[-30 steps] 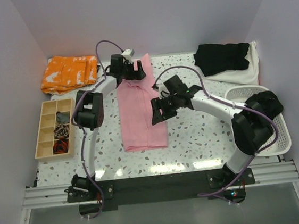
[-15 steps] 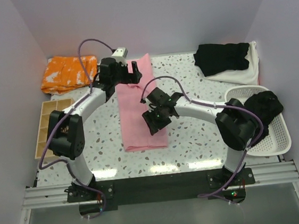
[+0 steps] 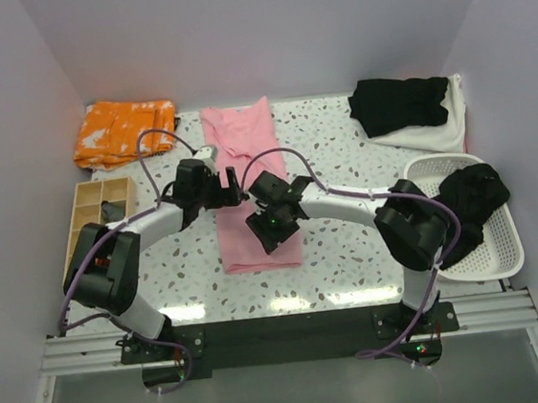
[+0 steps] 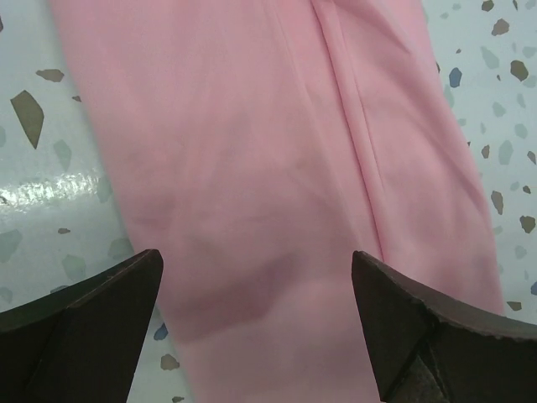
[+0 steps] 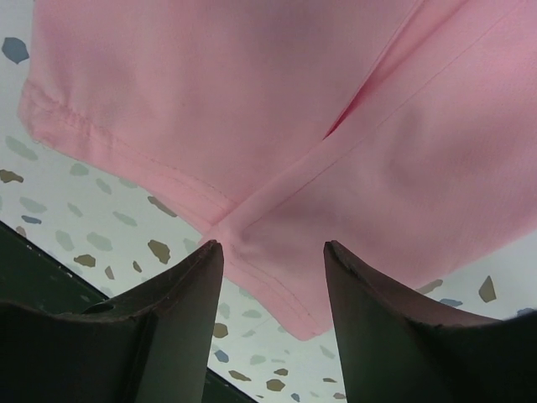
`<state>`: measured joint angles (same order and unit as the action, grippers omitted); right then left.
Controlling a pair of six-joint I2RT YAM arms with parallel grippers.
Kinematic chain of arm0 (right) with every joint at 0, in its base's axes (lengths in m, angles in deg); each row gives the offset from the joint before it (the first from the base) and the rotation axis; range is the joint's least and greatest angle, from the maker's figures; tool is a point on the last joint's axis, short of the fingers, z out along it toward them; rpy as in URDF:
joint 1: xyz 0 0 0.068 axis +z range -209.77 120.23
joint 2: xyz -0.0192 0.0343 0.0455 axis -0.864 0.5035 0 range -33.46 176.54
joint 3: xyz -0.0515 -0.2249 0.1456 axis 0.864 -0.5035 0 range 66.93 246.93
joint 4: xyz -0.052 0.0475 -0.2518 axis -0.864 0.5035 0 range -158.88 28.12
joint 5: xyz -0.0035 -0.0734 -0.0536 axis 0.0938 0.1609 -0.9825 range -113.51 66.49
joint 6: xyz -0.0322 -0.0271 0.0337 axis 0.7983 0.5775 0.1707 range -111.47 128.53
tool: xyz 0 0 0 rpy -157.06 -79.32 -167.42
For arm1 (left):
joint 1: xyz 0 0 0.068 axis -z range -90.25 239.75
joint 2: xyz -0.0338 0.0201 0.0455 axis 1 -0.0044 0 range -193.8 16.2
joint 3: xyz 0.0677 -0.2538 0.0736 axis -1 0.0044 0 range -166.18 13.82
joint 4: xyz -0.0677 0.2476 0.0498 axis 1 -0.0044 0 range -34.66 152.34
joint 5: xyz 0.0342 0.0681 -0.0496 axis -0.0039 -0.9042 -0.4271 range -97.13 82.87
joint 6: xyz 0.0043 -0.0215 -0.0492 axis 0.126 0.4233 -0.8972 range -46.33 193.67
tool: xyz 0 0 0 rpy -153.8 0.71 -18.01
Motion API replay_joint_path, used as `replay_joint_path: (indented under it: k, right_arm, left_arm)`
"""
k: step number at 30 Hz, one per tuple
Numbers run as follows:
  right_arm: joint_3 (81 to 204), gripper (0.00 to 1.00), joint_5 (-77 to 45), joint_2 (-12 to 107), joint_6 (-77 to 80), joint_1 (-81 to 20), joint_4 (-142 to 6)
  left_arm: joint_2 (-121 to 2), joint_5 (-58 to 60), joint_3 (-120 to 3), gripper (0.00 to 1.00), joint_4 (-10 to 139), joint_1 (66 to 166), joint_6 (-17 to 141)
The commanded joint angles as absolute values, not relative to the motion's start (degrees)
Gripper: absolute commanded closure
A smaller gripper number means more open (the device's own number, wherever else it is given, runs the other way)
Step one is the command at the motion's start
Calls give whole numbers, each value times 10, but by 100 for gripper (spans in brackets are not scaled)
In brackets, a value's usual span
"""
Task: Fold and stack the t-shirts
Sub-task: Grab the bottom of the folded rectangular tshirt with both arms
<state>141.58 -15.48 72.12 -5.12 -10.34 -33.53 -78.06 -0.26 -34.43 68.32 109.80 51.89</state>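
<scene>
A light pink t-shirt [image 3: 236, 142], folded into a long strip, lies down the middle of the table. My left gripper [image 3: 234, 188] hovers over its middle; in the left wrist view the gripper [image 4: 256, 269] is wide open with pink fabric [image 4: 252, 151] spread below. My right gripper [image 3: 265, 233] is over the strip's near end. In the right wrist view it [image 5: 270, 250] stands open, its fingertips straddling the hem corner of the pink t-shirt [image 5: 252, 101]. A black t-shirt [image 3: 401, 101] rests on an off-white one [image 3: 440, 131] at the back right.
An orange patterned cloth [image 3: 122, 130] lies at the back left. A wooden compartment tray [image 3: 83, 194] sits at the left edge. A white basket [image 3: 505, 244] at the right holds a black garment [image 3: 470, 195]. The arms' cables arch over the table's middle.
My left gripper came from the shirt's far collar end toward me to its middle, uncovering the far end. My right gripper shifted left and nearer, onto the near hem, and its jaws narrowed slightly.
</scene>
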Motion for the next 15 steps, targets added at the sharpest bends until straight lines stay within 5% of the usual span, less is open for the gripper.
replay_joint_path:
  k: [1, 9, 15]
  right_arm:
    - [1445, 45, -180, 742, -61, -78, -333]
    - [1465, 51, -220, 758, -73, -50, -308]
    - [1481, 96, -291, 760, -76, -19, -261]
  left_arm:
    - [-743, -13, -327, 0, 709, 1098, 502]
    - [-754, -12, -321, 0, 705, 1098, 504]
    - [-766, -10, -328, 0, 699, 1098, 506]
